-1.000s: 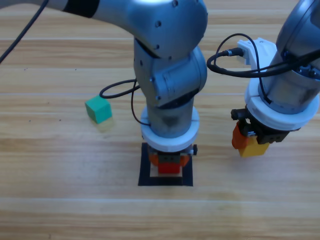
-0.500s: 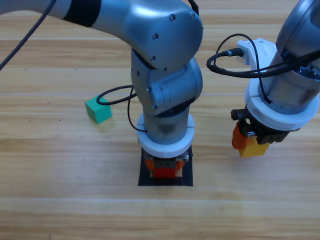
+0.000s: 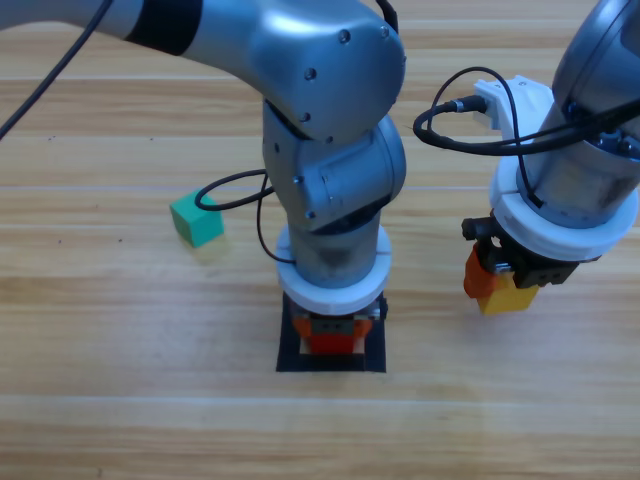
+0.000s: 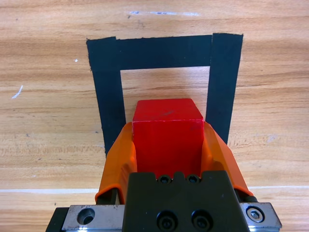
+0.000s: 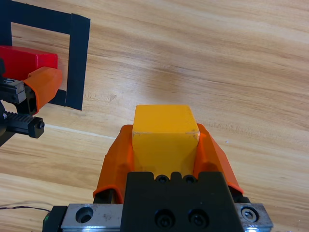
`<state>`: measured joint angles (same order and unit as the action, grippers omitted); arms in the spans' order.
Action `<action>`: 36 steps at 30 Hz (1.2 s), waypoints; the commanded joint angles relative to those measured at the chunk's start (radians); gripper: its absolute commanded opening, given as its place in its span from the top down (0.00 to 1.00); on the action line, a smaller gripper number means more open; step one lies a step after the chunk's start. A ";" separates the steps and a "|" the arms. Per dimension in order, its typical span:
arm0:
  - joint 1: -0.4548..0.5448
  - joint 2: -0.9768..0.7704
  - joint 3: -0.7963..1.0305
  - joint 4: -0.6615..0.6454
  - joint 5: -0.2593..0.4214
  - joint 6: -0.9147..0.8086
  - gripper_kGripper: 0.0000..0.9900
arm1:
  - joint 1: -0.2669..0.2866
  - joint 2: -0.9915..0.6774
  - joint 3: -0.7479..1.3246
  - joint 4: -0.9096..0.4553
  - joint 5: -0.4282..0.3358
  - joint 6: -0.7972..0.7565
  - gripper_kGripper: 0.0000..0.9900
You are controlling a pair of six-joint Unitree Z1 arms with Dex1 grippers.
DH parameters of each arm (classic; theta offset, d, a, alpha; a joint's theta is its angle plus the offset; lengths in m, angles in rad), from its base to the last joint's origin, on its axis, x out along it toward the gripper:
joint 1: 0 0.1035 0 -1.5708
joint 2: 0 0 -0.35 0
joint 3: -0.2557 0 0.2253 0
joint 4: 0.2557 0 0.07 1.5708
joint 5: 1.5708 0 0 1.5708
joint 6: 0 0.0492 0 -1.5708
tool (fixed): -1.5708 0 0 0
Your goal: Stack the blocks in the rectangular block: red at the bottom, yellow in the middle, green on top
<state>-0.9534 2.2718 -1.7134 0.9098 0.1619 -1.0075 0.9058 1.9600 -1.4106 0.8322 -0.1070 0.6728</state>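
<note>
No brand, label or writing legible anywhere. Left hand (image 4: 167, 145) clamped on the red cube (image 4: 167, 133), poised over the black tape rectangle (image 4: 163, 52) on the wooden surface (image 3: 100, 330); whether the cube touches the wood, impossible to tell. From above, most of the rectangle's far side hidden beneath the left arm. Right hand (image 5: 164, 145) closed around the yellow cube (image 5: 165, 135), well right of the tape. Green cube (image 3: 196, 220) lying alone left of the tape, partly crossed by a black cable (image 3: 235, 185).
</note>
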 commanded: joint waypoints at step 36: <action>-0.015 -0.420 0.061 0.018 0.077 0.000 0.00 | 0.018 0.088 -0.102 0.105 -0.045 0.068 1.00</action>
<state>-0.9539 2.0659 -1.6639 0.8992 0.2028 -1.0285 0.9058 1.9609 -1.4397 0.8627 -0.1266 0.6949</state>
